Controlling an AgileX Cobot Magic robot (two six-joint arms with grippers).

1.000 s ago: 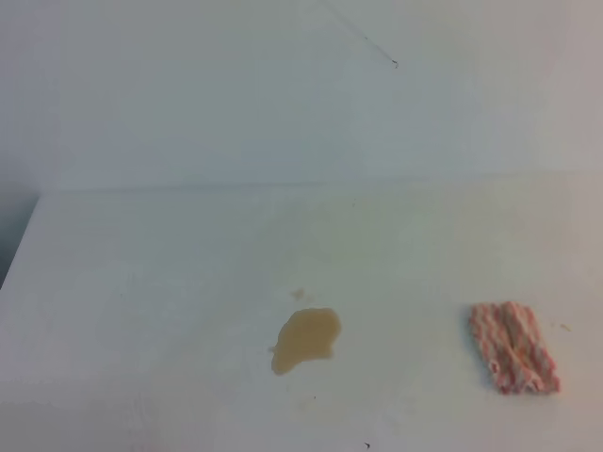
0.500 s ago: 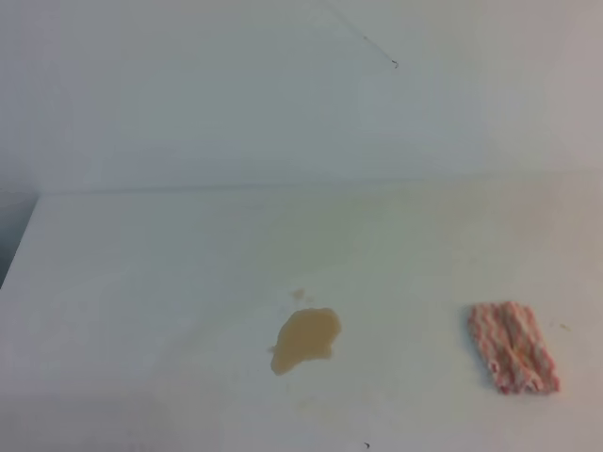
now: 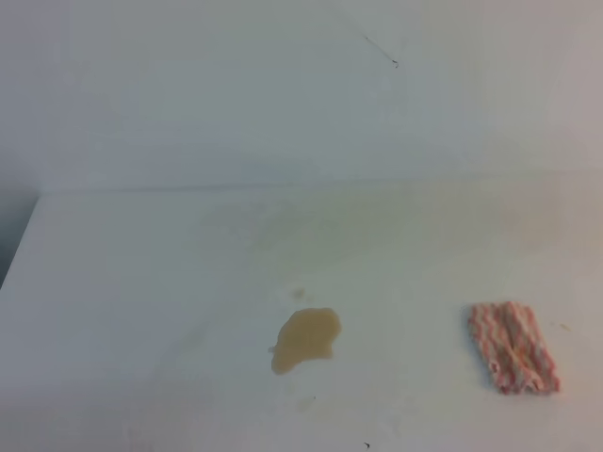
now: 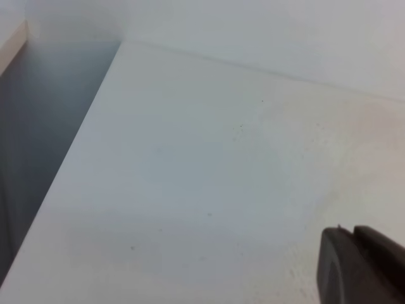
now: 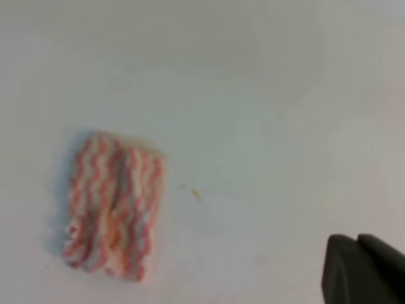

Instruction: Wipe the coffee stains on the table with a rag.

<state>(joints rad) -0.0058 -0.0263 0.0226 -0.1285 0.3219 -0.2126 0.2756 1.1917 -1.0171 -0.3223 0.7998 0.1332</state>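
The coffee stain (image 3: 305, 340), a pale tan blotch with a tiny speck above it, lies on the white table (image 3: 141, 282) near the front middle. The pink-and-white striped rag (image 3: 513, 347) lies flat to its right, apart from it; it also shows in the right wrist view (image 5: 114, 206), left of centre. Neither gripper shows in the high view. Only a dark finger part shows at the lower right corner of the left wrist view (image 4: 361, 266) and of the right wrist view (image 5: 364, 269), well away from the rag. Nothing is held in sight.
A white wall (image 3: 283, 94) rises behind the table. The table's left edge (image 4: 76, 158) drops to a dark gap. A tiny tan crumb (image 5: 197, 194) lies just right of the rag.
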